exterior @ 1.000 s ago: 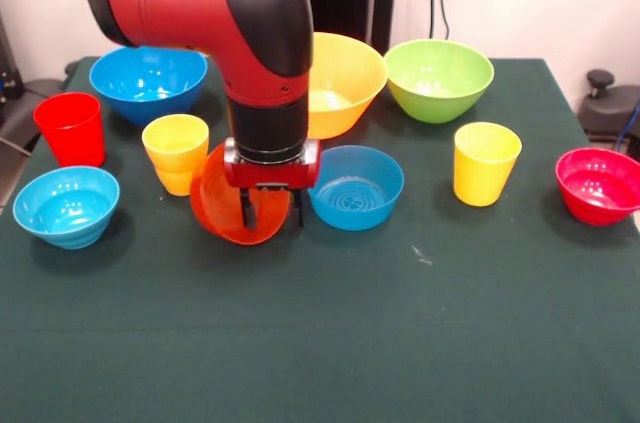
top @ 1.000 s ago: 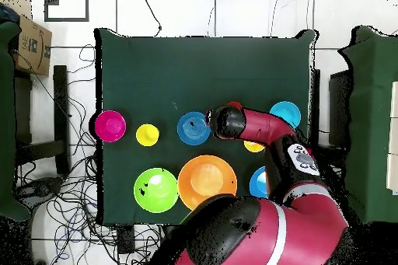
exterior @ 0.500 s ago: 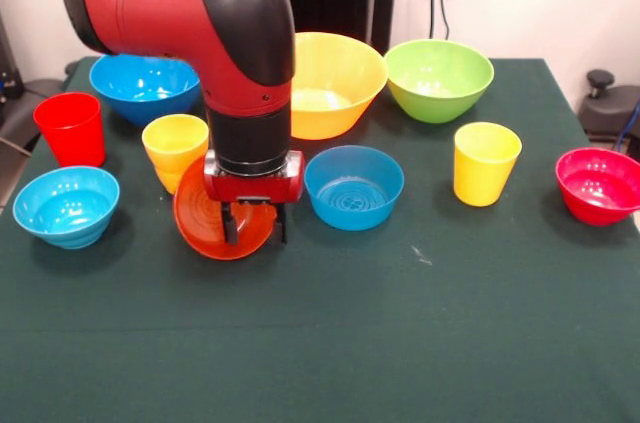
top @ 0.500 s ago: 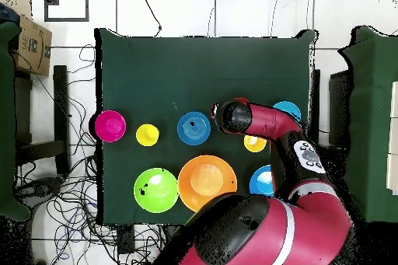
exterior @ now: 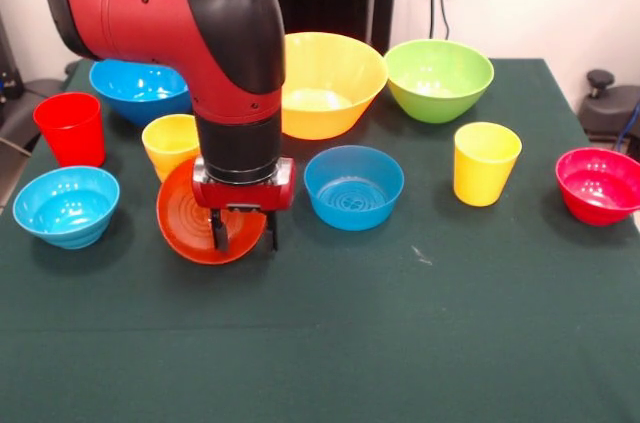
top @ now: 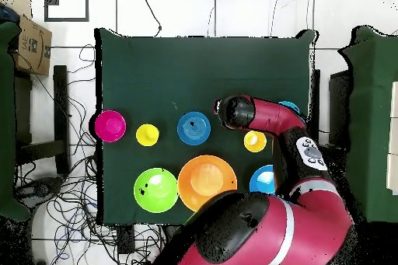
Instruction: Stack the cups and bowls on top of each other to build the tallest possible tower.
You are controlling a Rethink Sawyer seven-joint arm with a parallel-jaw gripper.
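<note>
Clearly our claw (exterior: 243,234) clenches the orange bowl (exterior: 190,228) by its rim, tilted, so we can stack it.

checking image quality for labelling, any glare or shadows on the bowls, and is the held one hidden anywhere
Front view: soft white glare on the big yellow-orange bowl and lime green bowl; faint shadows beneath them; the orange-red bowl shows tilted in the pincer. Overhead view: the arm hides that bowl.
</note>
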